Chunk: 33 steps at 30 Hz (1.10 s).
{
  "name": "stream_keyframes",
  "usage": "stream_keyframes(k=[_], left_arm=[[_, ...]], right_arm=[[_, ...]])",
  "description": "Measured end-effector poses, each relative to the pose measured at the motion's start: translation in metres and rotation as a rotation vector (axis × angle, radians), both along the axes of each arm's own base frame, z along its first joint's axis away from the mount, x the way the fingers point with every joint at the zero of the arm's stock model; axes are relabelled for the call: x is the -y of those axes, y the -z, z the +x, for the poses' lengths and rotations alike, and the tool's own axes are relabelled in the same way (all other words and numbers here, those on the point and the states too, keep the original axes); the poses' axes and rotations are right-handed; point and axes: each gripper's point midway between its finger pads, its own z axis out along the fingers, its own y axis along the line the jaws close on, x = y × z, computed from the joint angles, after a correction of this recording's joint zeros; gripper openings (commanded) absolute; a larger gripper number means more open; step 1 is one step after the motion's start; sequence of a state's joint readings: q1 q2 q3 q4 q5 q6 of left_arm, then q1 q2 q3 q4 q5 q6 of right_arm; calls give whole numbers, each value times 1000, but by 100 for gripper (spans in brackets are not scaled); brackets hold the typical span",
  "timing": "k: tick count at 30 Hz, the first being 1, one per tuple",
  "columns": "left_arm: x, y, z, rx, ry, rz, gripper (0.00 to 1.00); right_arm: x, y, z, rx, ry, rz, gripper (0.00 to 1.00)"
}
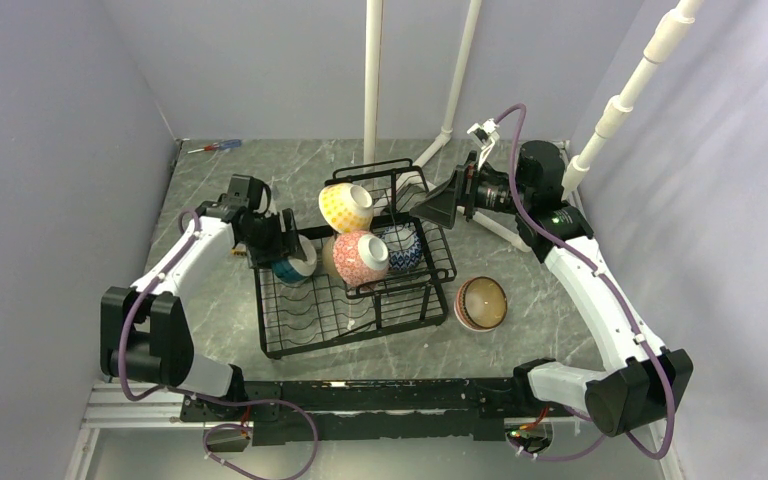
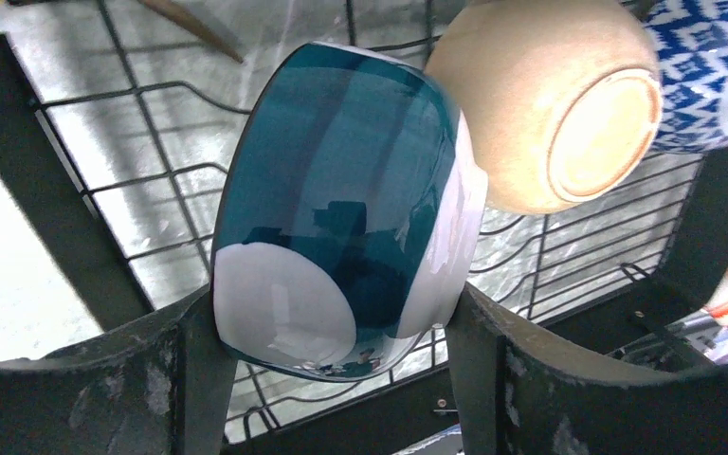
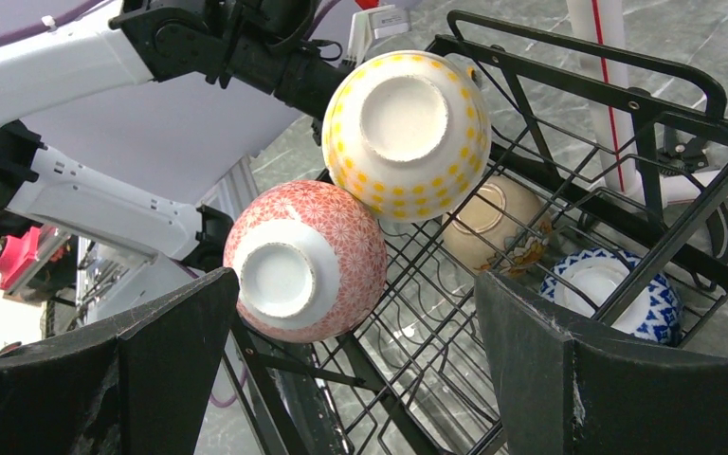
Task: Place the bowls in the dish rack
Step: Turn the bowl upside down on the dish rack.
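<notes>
We judge the teal bowl [image 2: 341, 190] is being seated at the left edge of the rack [image 1: 350, 335], the left gripper [image 2: 332, 308] clamped on it, the right gripper [image 3: 355, 284] wide open and empty; next we should release it gently.

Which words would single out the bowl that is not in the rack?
Find the large black wire dish rack in the middle of the grey marbled table. Beside its near right corner stands a round ceramic bowl, brown with stripes. It alone sits on the table, not in the rack.
</notes>
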<state>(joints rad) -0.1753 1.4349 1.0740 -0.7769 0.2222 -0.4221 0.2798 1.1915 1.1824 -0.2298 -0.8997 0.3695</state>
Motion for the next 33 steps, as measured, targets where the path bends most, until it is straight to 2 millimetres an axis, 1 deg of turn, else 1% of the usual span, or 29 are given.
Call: stream_keyframes(k=[2, 4, 8, 10, 13, 18, 21, 25, 27, 29, 33], left_arm=[[5, -1, 3, 15, 9, -38, 52], [11, -2, 5, 23, 22, -72, 50], [23, -7, 7, 39, 50, -141, 50], [28, -10, 9, 51, 63, -169, 52], [30, -9, 10, 58, 71, -184, 57], [28, 7, 9, 9, 62, -165, 62], [27, 8, 10, 4, 56, -169, 67], [26, 9, 10, -2, 54, -163, 87], [22, 14, 12, -3, 46, -130, 94], [19, 21, 12, -20, 33, -103, 94], [18, 21, 13, -19, 32, -74, 94]], right_arm=[[0, 0, 0, 0, 0, 0, 100], [0, 0, 0, 0, 0, 0, 100], [0, 0, 0, 0, 0, 0, 100], [0, 0, 0, 0, 0, 0, 100], [0, 0, 0, 0, 0, 0, 100], [0, 0, 0, 0, 0, 0, 100], [0, 0, 0, 0, 0, -1, 100], [0, 0, 0, 0, 0, -1, 100], [0, 0, 0, 1, 0, -1, 100], [0, 0, 0, 0, 0, -1, 100], [0, 0, 0, 0, 0, -1, 100]])
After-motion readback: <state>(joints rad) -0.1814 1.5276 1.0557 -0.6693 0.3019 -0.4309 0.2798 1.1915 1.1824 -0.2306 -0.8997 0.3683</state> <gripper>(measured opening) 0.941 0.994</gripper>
